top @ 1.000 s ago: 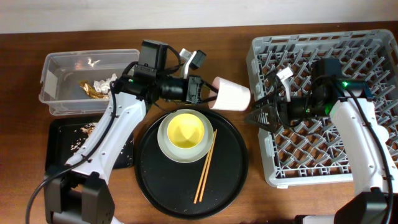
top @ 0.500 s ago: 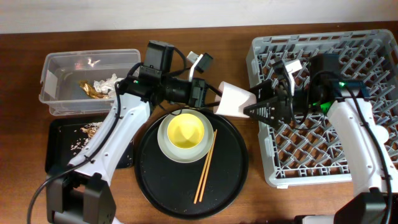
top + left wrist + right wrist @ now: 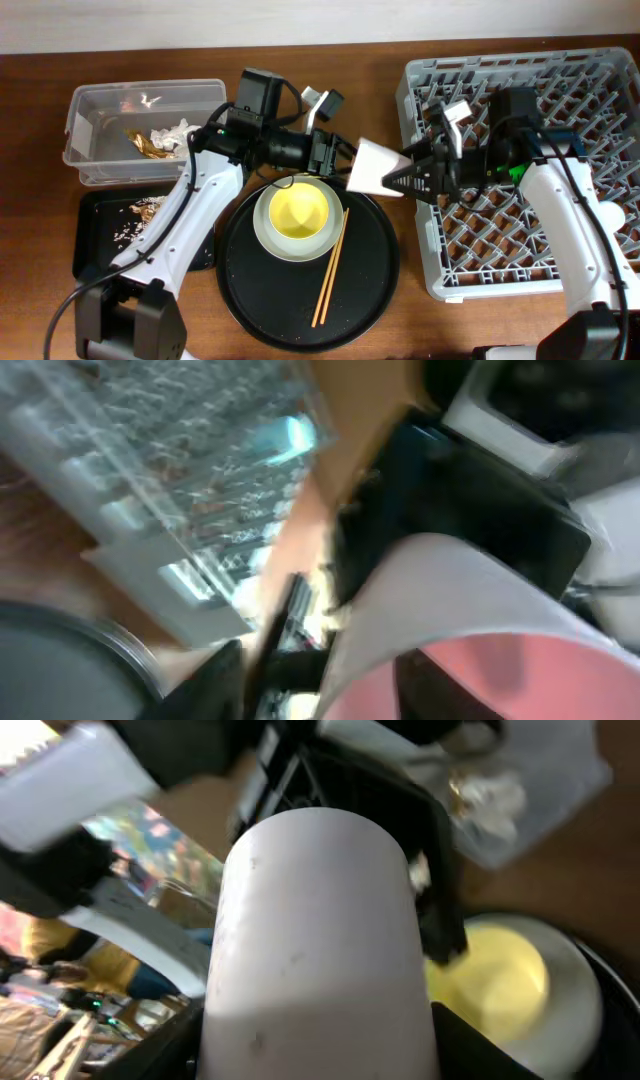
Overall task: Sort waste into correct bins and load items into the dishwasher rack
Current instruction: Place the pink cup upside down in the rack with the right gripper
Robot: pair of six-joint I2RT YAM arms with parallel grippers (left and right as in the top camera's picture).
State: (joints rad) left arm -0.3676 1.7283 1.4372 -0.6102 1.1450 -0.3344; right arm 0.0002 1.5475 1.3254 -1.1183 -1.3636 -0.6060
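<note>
My left gripper [image 3: 338, 160] is opening on the rim of the pink cup [image 3: 372, 166], one finger inside it [image 3: 316, 684], with the cup on its side in the air between the round tray and the dishwasher rack [image 3: 520, 90]. My right gripper [image 3: 405, 178] is open, with a finger on each side of the cup [image 3: 320, 950]. The yellow bowl [image 3: 297, 212] sits on the pale plate [image 3: 262, 238], and the chopsticks [image 3: 330, 265] lie beside them. Tissues [image 3: 172, 130] and the gold wrapper [image 3: 148, 143] lie in the clear tub [image 3: 100, 110]. The light-blue cup is hidden.
The large round black tray [image 3: 375, 275] holds the plate, bowl and chopsticks at front centre. The shallow black tray [image 3: 95, 255] at front left holds tan scraps [image 3: 135, 215]. The rack fills the right side, under my right arm.
My left gripper has carried the pink cup a little right and down. My right gripper has moved left from over the rack until its fingers flank the cup.
</note>
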